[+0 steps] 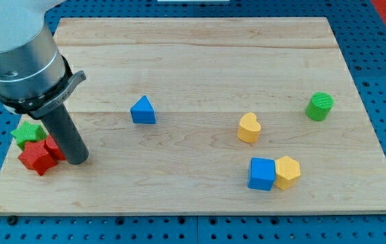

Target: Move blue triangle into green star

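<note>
While my tip [77, 160] rested on the bench [199, 61] at the view's left, it stood just beside the red star [36, 156], with the green star [27, 133] close above that. As a bare rod, the tool had nothing to clench or release. The blue triangle [142, 110] lay well apart, toward the view's right of my tip. Farther right sat a yellow heart [248, 128], a green cylinder [319, 106], and a blue cube [262, 173] touching a yellow hexagon [287, 171].
</note>
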You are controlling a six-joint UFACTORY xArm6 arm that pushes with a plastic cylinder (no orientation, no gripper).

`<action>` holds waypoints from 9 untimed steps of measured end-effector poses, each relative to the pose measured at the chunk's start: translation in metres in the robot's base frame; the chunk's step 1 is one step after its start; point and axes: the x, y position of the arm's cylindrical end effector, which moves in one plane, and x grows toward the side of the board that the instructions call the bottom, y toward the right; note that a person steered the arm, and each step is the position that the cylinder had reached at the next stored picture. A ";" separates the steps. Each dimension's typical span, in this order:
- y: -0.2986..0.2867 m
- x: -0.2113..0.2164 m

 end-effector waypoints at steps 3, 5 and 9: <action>0.167 -0.067; 0.116 -0.082; 0.068 -0.091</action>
